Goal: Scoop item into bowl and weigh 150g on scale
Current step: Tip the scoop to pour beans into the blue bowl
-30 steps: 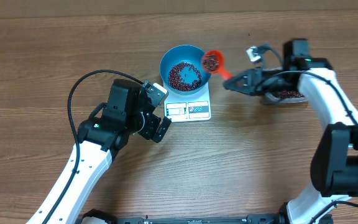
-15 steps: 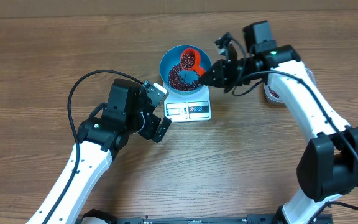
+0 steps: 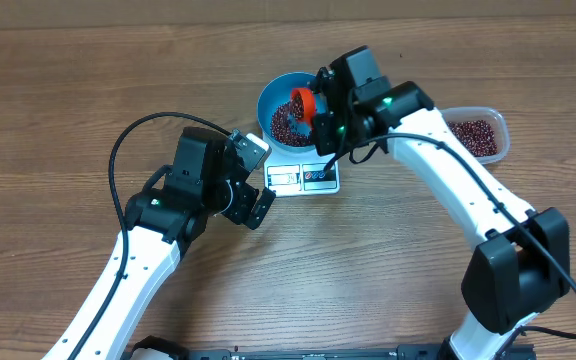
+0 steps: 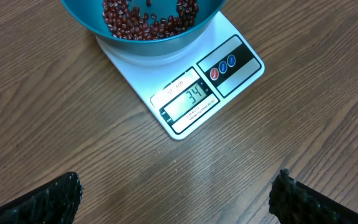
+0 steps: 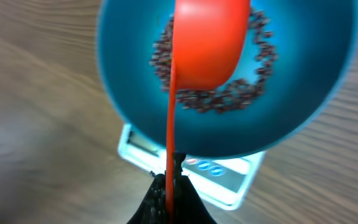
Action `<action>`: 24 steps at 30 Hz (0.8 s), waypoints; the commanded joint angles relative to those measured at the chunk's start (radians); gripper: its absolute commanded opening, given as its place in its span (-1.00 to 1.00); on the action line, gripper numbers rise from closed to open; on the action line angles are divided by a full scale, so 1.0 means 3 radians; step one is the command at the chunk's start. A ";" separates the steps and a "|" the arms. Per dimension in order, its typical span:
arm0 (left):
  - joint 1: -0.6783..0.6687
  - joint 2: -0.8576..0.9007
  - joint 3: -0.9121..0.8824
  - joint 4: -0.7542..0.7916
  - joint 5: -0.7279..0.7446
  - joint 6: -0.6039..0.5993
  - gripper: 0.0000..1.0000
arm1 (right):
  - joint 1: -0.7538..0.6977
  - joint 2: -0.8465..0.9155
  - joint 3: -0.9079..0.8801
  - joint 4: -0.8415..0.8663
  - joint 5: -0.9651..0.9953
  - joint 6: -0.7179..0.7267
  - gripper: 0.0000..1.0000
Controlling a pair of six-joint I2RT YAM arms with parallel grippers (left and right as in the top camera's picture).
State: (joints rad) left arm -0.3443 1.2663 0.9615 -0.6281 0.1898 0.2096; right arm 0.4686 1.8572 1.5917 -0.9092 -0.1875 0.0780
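The right gripper (image 5: 170,182) is clamped tight on the thin handle of a red-orange plastic scoop (image 5: 209,43), holding it tipped over inside the round bright-blue bowl (image 3: 267,100). A heap of small glossy dark red-brown beans (image 4: 143,22) lies in the bottom of that bowl. The bowl sits on the flat white rectangular kitchen scale (image 4: 135,73), and its display (image 4: 189,99) reads 34. Over at the right, more beans sit in a clear rounded plastic tub (image 3: 499,124). The left gripper (image 3: 258,178) hangs just beside the scale's display edge, jaws spread wide, holding nothing.
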 commanded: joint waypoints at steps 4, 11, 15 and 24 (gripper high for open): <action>0.0018 0.0018 -0.0011 0.0003 -0.0022 -0.0038 0.99 | 0.0328 0.0006 0.0148 0.0018 0.1137 -0.0051 -0.93; 0.0018 0.0018 -0.0011 0.0003 -0.0022 -0.0038 0.99 | 0.0684 0.0000 0.0173 0.0020 0.2029 -0.0140 -0.93; 0.0018 0.0018 -0.0011 0.0003 -0.0022 -0.0038 0.99 | 0.0788 0.0000 0.0179 0.0020 0.2238 -0.0178 -0.93; 0.0018 0.0018 -0.0011 0.0003 -0.0020 -0.0038 0.99 | 0.0800 0.0000 0.0179 -0.0003 0.2265 -0.0174 -0.93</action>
State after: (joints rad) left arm -0.3443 1.2663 0.9615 -0.6281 0.1898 0.2096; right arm 0.7074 1.8572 1.6066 -0.9134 0.4591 0.0257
